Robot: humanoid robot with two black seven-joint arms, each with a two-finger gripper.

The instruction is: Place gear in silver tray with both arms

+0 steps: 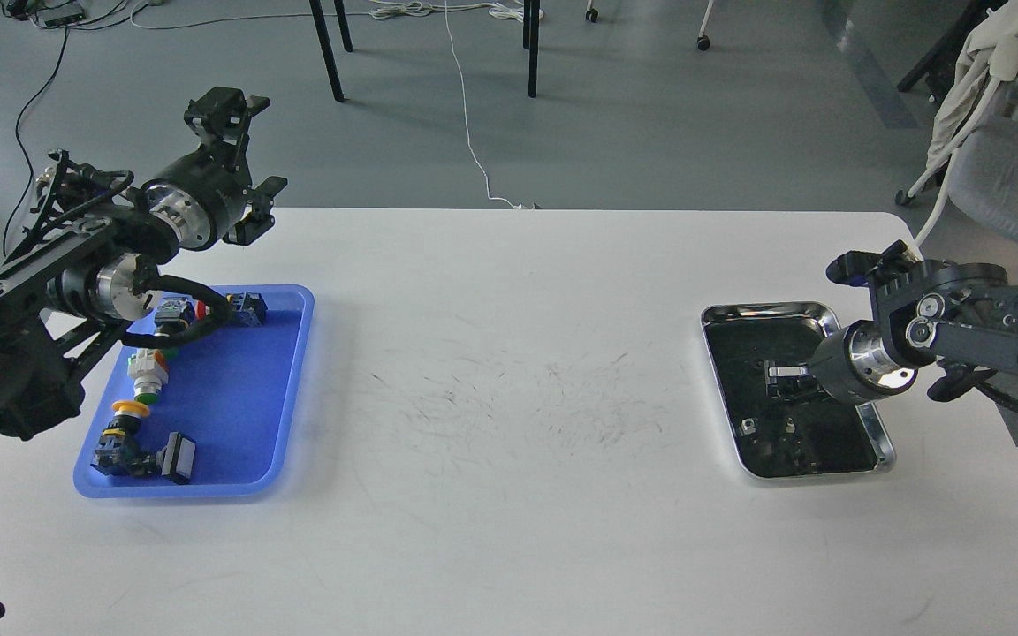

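Table (509,371): white, scuffed at the middle, with one tray toward each arm so each side can be worked from its own end.
Blue tray (235,389): near left; holds push-button switches (145,375) along its left side. I see no plain gear among them.
Silver tray (862,433): right side, the drop place; its dark bottom mirrors the arm above.
Left gripper (231,110): raised over the table's far left corner, above the blue tray; fingers apart, empty.
Right gripper (796,373): low inside the silver tray, seen end-on; finger state cannot be told.
Obstacles: the left arm's cable (191,309) droops across the blue tray's far end.
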